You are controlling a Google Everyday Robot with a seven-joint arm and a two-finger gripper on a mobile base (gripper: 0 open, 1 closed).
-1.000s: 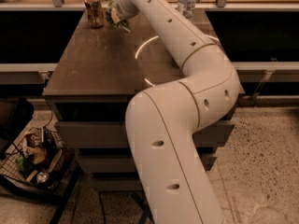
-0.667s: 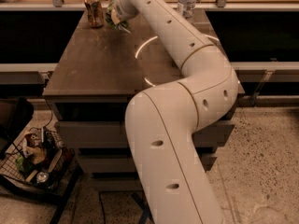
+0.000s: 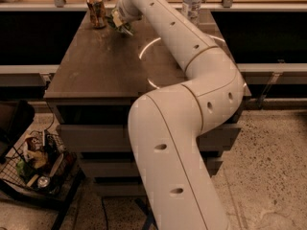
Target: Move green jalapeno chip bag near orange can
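1. The gripper [image 3: 122,15] sits at the upper left of the frame, at the end of the long white arm [image 3: 192,61] that reaches across the dark table [image 3: 96,66] to its far edge
2. The green jalapeno chip bag [image 3: 120,25] shows only as a small crumpled green patch right at the gripper, mostly hidden by the wrist. Whether the gripper is closed on the bag or has let it go cannot be told from this view
3. The orange can [image 3: 96,9] stands upright near the far left corner of the table, just to the left of the bag. The two are near each other, and whether they touch cannot be told
4. Over the last second very little has changed: the arm holds the same pose, the gripper's position is at most a touch lower, and the can has not shifted
5. That stillness suggests the carry is over and the bag is already where the task wants it, so what remains is probably a clean withdrawal
6. The risk is the can: it is slim and close, so pulling away sideways to the left could tip it
7. A clear water bottle [image 3: 191,4] stands at the top centre right, and a wire basket [image 3: 33,162] of clutter sits on the floor at lower left, both well apart from the work
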